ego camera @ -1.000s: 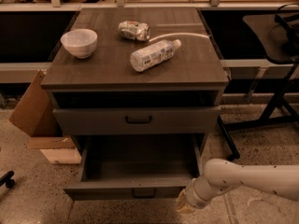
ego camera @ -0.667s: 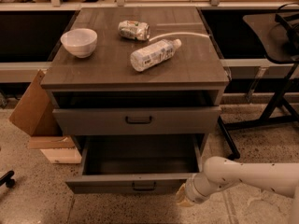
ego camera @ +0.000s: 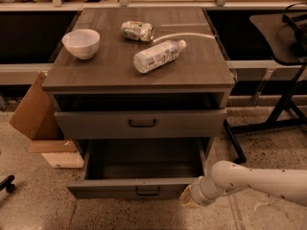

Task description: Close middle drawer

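The middle drawer [ego camera: 120,188] is the dark grey, cabinet-wide drawer with a low front panel and a small black bar handle [ego camera: 147,191]. It stands pulled far out, and its long grey box is empty. My gripper [ego camera: 190,198] is at the right end of that front panel, at the end of the white arm [ego camera: 249,181] that comes in from the lower right. It looks to be against the panel's corner. The taller-fronted drawer [ego camera: 139,123] above is slightly open.
On the cabinet top [ego camera: 96,71] are a white bowl [ego camera: 80,43], a crushed can [ego camera: 137,31] and a lying plastic bottle [ego camera: 158,56]. A cardboard box [ego camera: 31,107] leans at the cabinet's left. A black stand's legs [ego camera: 283,119] are on the right.
The middle drawer's front panel has slid a little inward toward the cabinet. My gripper and arm have moved with it, toward the cabinet.
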Robot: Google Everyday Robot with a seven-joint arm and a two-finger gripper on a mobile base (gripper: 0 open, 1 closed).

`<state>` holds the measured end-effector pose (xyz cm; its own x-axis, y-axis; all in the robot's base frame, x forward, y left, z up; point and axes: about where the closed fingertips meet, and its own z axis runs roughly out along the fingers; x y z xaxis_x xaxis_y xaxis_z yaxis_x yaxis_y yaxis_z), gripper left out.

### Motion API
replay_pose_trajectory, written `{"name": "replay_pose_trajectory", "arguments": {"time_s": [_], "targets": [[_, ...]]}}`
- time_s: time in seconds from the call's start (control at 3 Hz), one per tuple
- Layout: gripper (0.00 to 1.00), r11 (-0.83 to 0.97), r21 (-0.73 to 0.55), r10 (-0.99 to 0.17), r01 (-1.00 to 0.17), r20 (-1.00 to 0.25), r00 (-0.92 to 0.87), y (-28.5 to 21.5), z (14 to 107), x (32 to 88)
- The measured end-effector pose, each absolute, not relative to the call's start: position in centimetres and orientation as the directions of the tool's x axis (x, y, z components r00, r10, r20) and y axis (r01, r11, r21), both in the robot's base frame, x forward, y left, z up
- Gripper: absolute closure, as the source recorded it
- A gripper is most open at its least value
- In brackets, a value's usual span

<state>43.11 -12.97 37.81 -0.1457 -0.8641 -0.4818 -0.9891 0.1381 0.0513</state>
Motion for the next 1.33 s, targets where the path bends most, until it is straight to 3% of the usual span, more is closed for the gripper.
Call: {"name": "replay_pose_trajectory", "arguments": {"time_s": [0.67, 1.33], "targets": [[1.00, 0.169, -0.066, -0.840, -0.983, -0.532, -0.109, -13.0, 38.6, 47.9], [1.00, 0.144, -0.105, -0.846, -0.984, -0.530, -0.067, -12.1, 39.5, 51.9]]}}
